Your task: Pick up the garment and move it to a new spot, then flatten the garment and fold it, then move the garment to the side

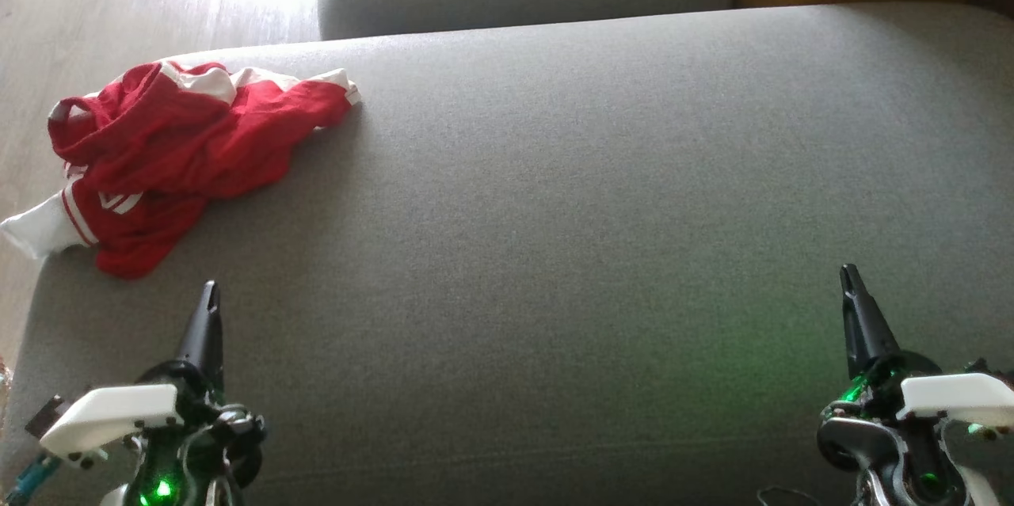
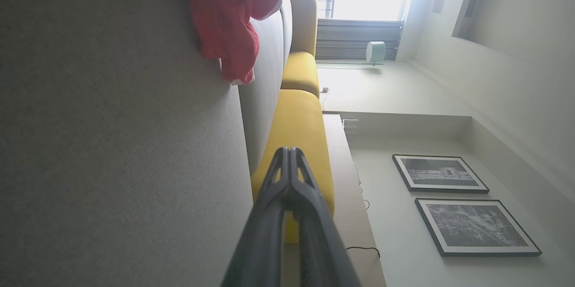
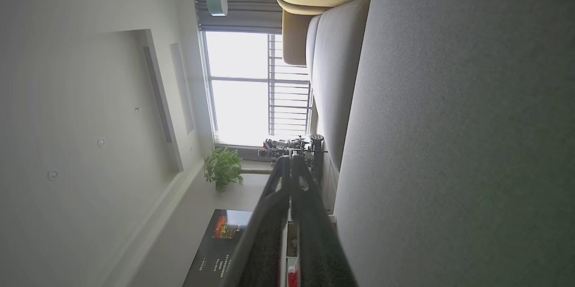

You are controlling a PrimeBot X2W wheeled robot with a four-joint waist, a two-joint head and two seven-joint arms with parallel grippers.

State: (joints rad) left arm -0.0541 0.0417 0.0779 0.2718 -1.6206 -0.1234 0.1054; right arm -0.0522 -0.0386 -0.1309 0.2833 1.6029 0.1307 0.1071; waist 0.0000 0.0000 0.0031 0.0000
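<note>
Ahead left, garment (image 1: 182, 157) lies bunched on grey cushion (image 1: 594, 213).

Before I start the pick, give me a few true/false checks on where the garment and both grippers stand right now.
1. The red and white garment lies bunched at the far left of the grey cushion. True.
2. The left gripper is shut on the garment. False: it is shut but empty, apart from the garment, on the robot's side of it.
3. The right gripper is shut and holds nothing. True.
4. The garment is already folded flat. False: it is crumpled, with a white cuff reaching past the cushion's left edge.
5. The garment lies nearer the right gripper. False: it lies nearer the left one.
</note>
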